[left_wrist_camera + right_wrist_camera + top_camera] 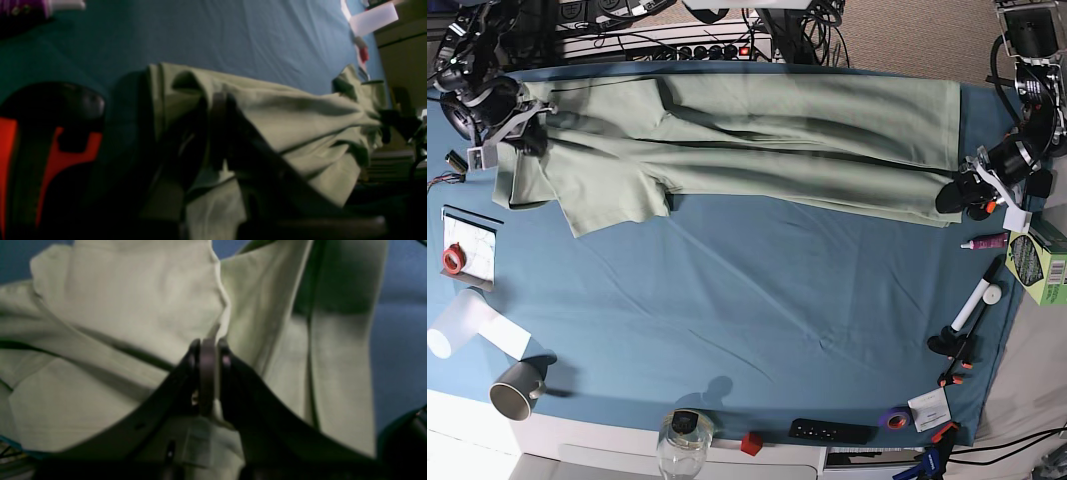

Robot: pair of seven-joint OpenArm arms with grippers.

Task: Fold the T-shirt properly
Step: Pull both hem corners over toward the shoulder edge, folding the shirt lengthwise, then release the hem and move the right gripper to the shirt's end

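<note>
The pale sage-green T-shirt (757, 140) lies stretched sideways along the far part of the blue table cloth (727, 300), folded lengthwise, with a sleeve hanging toward the front at the left. At the shirt's left end, my right gripper (525, 128) is shut on the cloth. In the right wrist view its dark fingertips (209, 346) pinch a fold of the T-shirt (133, 300). My left gripper (962, 188) grips the right end near the hem. The left wrist view shows that gripper (218, 100) shut on a bunched edge of the T-shirt (300, 116).
A mug (517, 388), white roll (467, 325) and red tape roll (453, 259) sit at front left. A glass jar (684, 445), red cube (750, 443), black remote (830, 432) and purple tape (894, 418) line the front edge. A marker (975, 305) and green box (1039, 262) lie right.
</note>
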